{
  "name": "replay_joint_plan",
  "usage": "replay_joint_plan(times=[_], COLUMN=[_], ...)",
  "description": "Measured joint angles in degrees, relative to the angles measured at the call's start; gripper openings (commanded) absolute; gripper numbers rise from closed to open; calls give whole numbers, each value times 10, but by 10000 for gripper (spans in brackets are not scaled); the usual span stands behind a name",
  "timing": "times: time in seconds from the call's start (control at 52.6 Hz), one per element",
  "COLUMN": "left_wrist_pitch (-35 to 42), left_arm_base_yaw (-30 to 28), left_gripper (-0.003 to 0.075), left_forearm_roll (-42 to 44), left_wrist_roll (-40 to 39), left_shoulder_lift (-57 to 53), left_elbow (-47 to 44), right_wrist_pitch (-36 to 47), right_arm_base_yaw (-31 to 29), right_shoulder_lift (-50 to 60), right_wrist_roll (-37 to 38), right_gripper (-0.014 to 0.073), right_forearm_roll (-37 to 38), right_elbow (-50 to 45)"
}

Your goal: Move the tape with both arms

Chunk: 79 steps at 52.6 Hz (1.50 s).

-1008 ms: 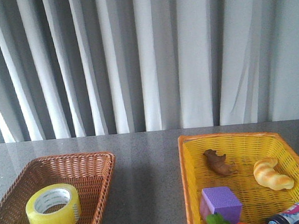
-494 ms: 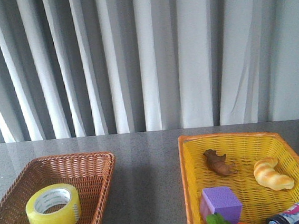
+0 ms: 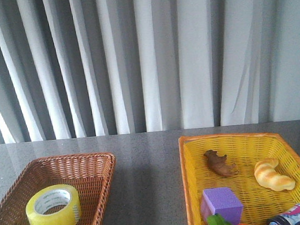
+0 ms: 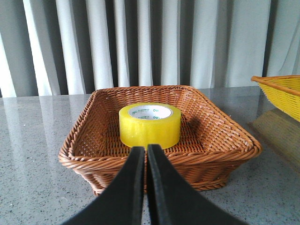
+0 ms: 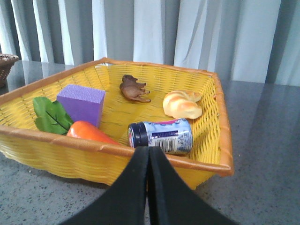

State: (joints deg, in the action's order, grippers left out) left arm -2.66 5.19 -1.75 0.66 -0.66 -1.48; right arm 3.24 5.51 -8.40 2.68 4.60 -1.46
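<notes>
On grey stone, the left gripper [image 4: 144, 151], jaws together, faces the tape [image 4: 150, 124]: light, rigid, likely best pinched across its wall.

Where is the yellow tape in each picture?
Front view: the tape lies lower left, inside the brown wicker basket.
Left wrist view: in the middle, in that basket, just beyond the shut left gripper.
Right wrist view: not in it.
Shared landmark: the yellow basket, in all three.
</notes>
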Motion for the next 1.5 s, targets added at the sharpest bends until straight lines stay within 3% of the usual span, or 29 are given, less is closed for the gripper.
replay_joint_plan(times=[0.304, 0.627, 1.502], left_wrist_pitch=[0, 0, 0], left_arm_base_yaw=[0, 0, 0], left_gripper=[-6, -6, -6], left_forearm_roll=[0, 0, 0], left_wrist_roll=[0, 0, 0], left_shoulder_lift=[0, 0, 0], left_elbow=[0, 0, 0], right_wrist_pitch=[-81, -83, -85], right_arm_base_yaw=[-11, -44, -44], right_shoulder_lift=[90, 90, 90], right_wrist_roll=[2, 59, 61], right_gripper=[-8, -8, -8], right_forearm_roll=[27, 30, 31], right_elbow=[0, 0, 0])
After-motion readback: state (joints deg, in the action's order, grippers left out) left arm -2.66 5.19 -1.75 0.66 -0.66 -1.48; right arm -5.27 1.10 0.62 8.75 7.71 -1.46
